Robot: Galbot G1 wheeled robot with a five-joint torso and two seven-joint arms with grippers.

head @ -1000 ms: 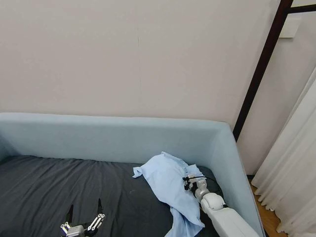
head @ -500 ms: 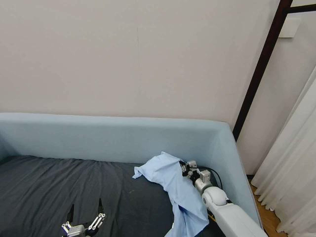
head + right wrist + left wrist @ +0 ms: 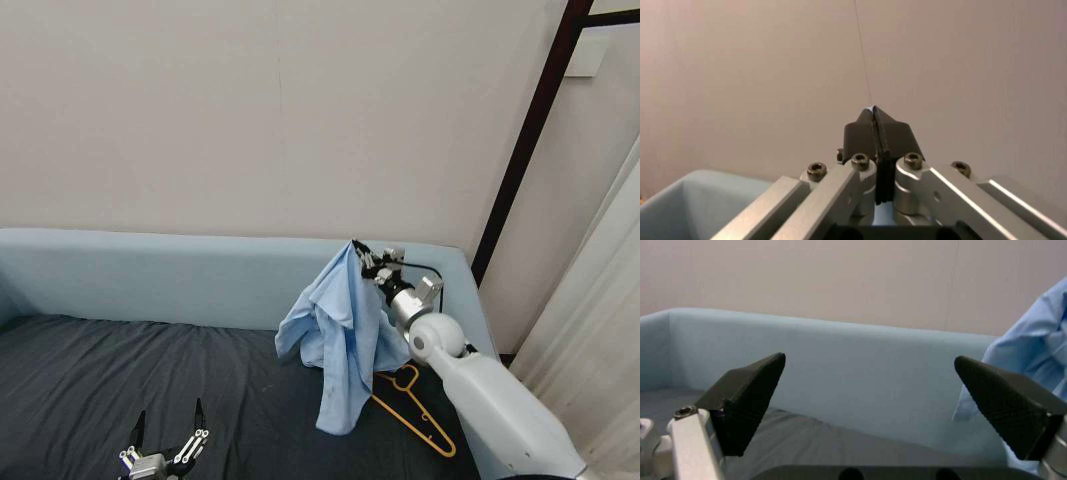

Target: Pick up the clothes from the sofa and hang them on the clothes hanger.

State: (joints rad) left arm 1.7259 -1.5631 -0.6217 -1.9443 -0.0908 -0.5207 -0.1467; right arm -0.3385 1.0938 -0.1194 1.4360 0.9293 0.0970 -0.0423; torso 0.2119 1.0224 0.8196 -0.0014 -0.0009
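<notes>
Shirt of crumpled light-blue cloth (image 3: 340,335) hangs over the pale-blue sofa (image 3: 150,270), clamped in the right gripper (image 3: 358,258) up by the backrest, seemingly to drape freely beside the orange hanger (image 3: 415,410); left gripper (image 3: 168,425) sits low, fingers apart.

The shirt (image 3: 338,325) hides part of the yellow hanger (image 3: 412,388), and the head view's bottom edge crops the left gripper (image 3: 168,425).

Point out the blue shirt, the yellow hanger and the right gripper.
blue shirt (image 3: 340,330), head view, middle of the hanging cloth
yellow hanger (image 3: 432,417), head view, its sloping arm
right gripper (image 3: 358,252), head view, fingertips shut on the shirt
</notes>
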